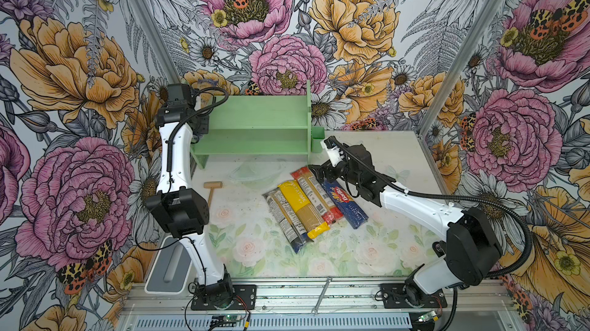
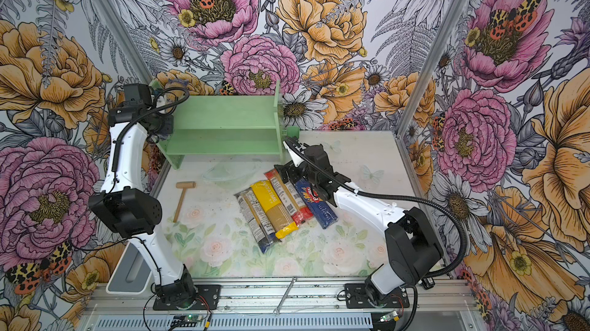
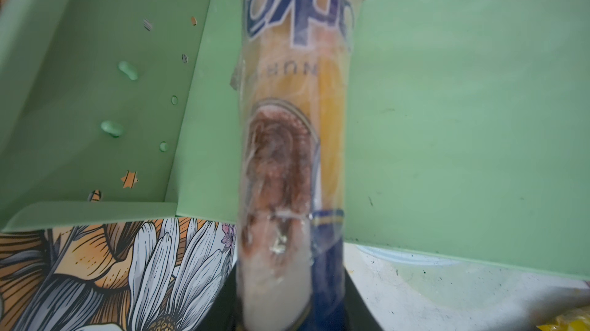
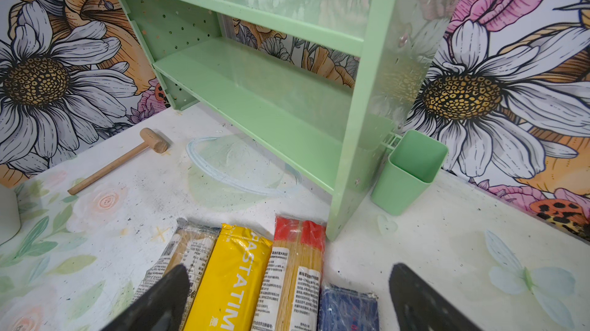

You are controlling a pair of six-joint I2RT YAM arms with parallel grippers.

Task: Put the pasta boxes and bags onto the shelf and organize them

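our left tool's (image 3: 289, 310) clamped on a clear spaghetti bag (image 3: 287, 128), long axis beside the shelf side panel (image 3: 95, 96); right tool's (image 4: 289, 268) apart.

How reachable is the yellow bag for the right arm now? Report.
Probably yes: the right gripper hovers open near the yellow bag, and nothing lies on it.
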